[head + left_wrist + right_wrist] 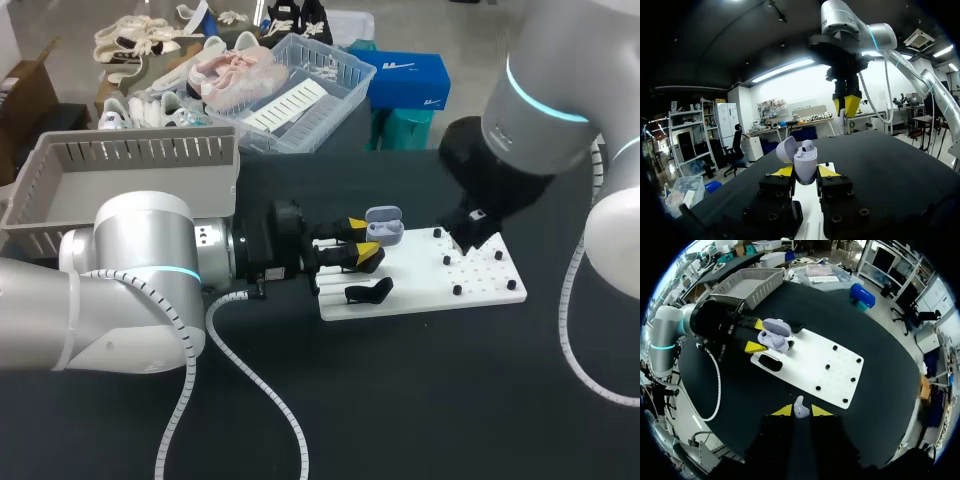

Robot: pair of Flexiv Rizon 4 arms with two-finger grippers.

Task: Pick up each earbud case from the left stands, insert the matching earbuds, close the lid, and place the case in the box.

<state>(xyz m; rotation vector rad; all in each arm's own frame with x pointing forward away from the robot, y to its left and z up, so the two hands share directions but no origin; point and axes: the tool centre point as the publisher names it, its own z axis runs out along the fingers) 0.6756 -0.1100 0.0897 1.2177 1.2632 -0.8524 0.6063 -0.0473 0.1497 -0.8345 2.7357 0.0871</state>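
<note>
Right fingers [783, 411]: pinching one white earbud [799, 408] between the yellow tips, high above the white board [810, 365], to the right of the case and apart from it
Left fingers [827, 171]: clamped on the lavender case [805, 162] from both sides, its lid [786, 149] tipped open, over the board's left end on the bench [420, 400]
Doing it well: bring the earbud straight over the free socket, stem down, lower slowly, let go only once it seats; the left arm should hold the case level
Hard to make out: one earbud seems to sit in the case; the free socket is hidden behind it
Cut off: in the head view the right arm covers its own fingers
</note>
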